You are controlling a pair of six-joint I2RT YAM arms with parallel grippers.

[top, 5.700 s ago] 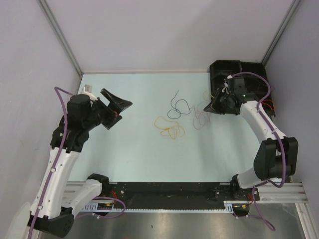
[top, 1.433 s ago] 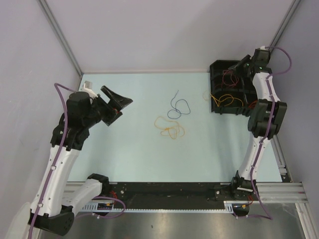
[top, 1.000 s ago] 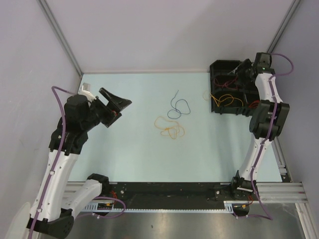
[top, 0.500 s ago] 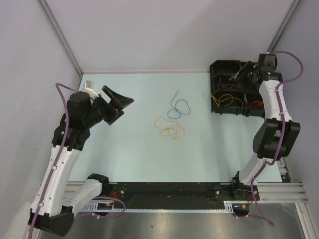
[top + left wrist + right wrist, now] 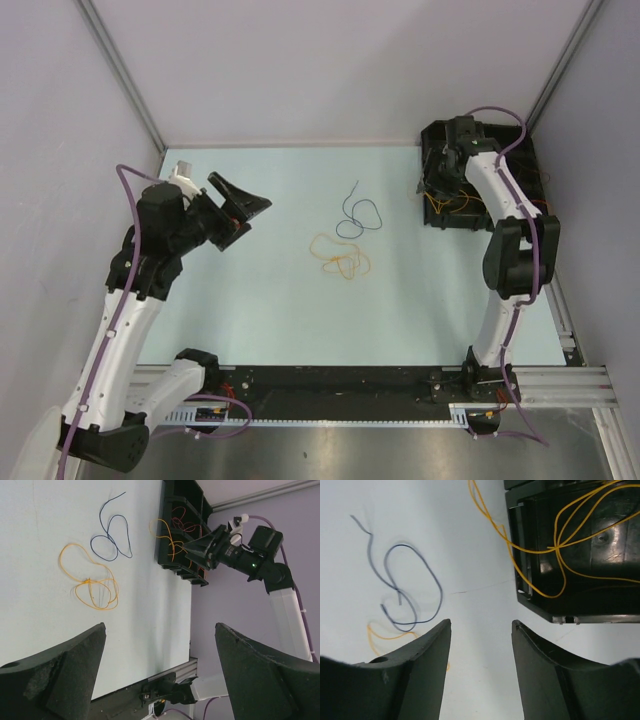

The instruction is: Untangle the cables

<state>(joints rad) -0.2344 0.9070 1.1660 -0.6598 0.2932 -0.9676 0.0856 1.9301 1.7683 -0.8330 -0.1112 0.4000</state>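
Note:
Two cables lie loose mid-table: a dark blue cable point(image 5: 355, 214) point(image 5: 113, 534) point(image 5: 406, 586) and, nearer the arms, an orange cable point(image 5: 341, 258) point(image 5: 93, 584) looped on itself. More orange point(image 5: 452, 203) point(image 5: 559, 546) and red cables point(image 5: 184, 521) lie in a black tray point(image 5: 432, 133) point(image 5: 175, 566) point(image 5: 580, 611); one orange strand hangs over its left rim. My right gripper point(image 5: 440, 170) point(image 5: 481, 625) hovers open and empty by the tray's left front corner. Far left, my left gripper point(image 5: 248, 212) point(image 5: 160, 627) is raised, wide open and empty.
The tray stands in the back right corner against the purple walls. A metal rail point(image 5: 330, 385) runs along the near edge, where both arm bases are bolted. Thick purple hoses run along each arm.
The right arm swung from the tray's far right side to its left front corner, its jaws opening partway. A purple cable seen earlier beside the tray is gone from the table. The left arm barely shifted.

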